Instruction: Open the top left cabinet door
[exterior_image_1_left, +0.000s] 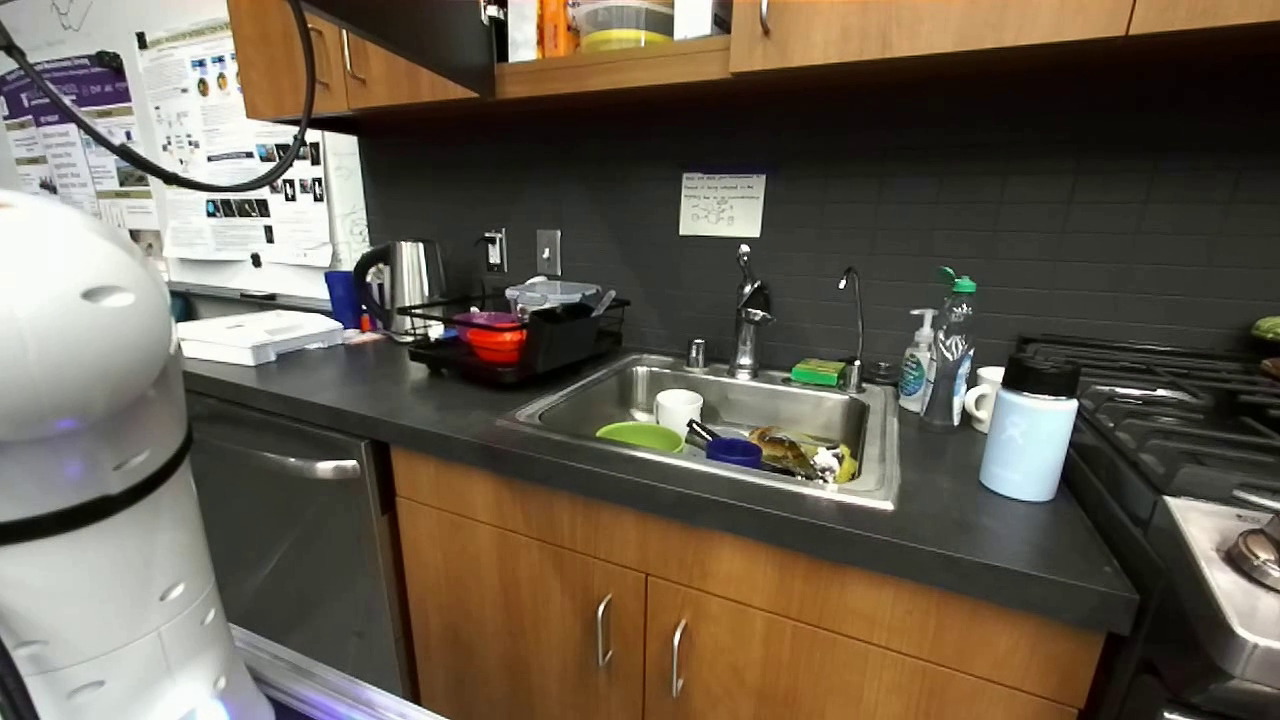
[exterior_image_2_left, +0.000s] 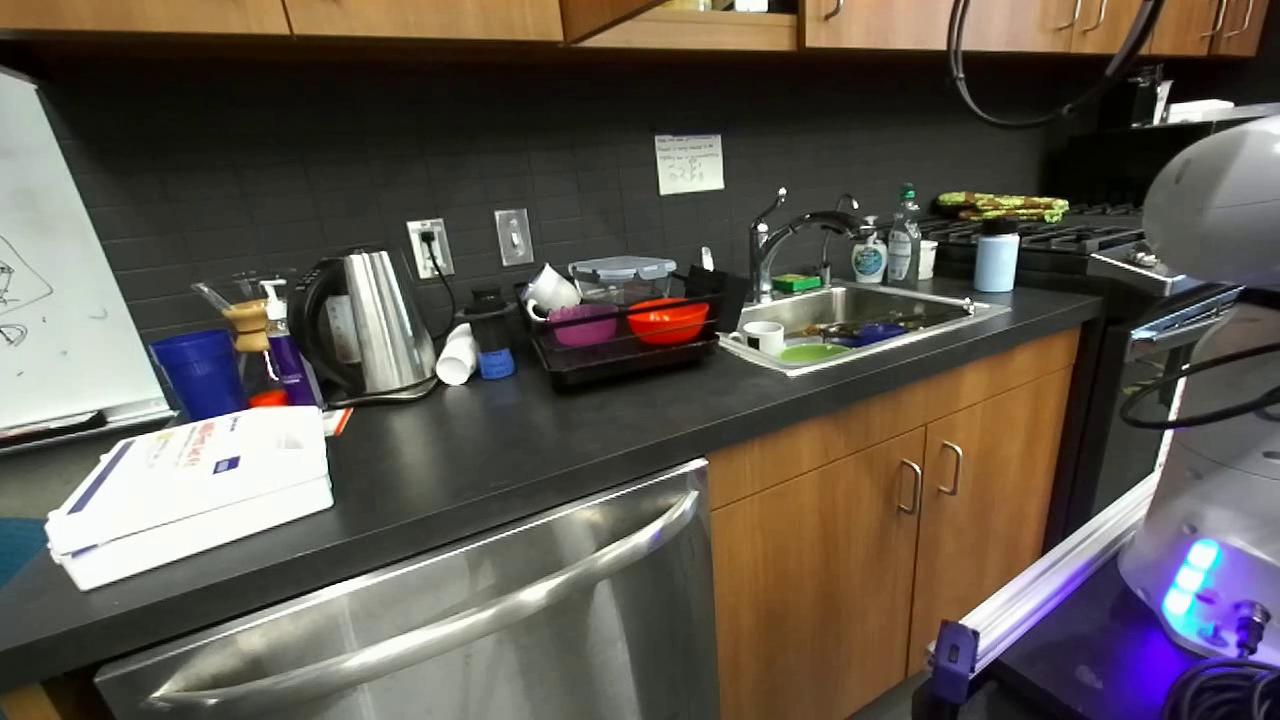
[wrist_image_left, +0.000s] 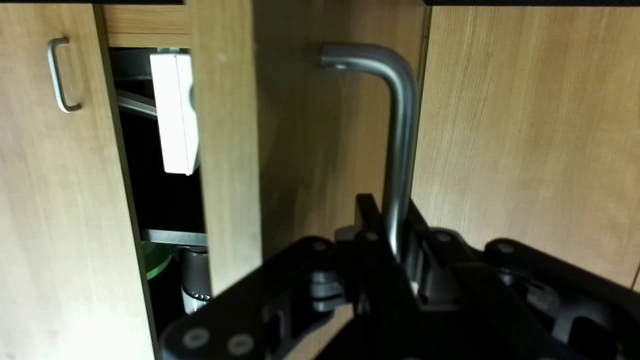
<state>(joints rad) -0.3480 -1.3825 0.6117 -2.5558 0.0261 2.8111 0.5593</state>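
1. The top left cabinet door (wrist_image_left: 300, 125) is swung well out from its cabinet (exterior_image_1_left: 620, 68), its free edge being seen nearest in the wrist view; in both exterior views it is cut off by the upper frame. The task is judged to be mostly done.

2. The silver bar handle (wrist_image_left: 404, 125) is held by the gripper (wrist_image_left: 391, 212): the fingers (wrist_image_left: 371, 222) are drawn in close, one on each side, with only the bar between them (the actual contact is hidden). The bar is presumably flanked like this so that the door can be both pulled and steered around its arc.

3. The neighbouring door (wrist_image_left: 530, 125) is left closed, since only one is asked for.

4. A white box (wrist_image_left: 172, 115) is stood inside the cabinet, behind the door's sweep, so no snag is expected from it.

5. The arm (exterior_image_1_left: 90, 350) is based in front of the counter (exterior_image_1_left: 985, 555), probably so that room is left for the swing; the gripper is shown in neither exterior view. If a wider opening is wanted, the gripper should be turned with the door, lest the smooth bar be lost.
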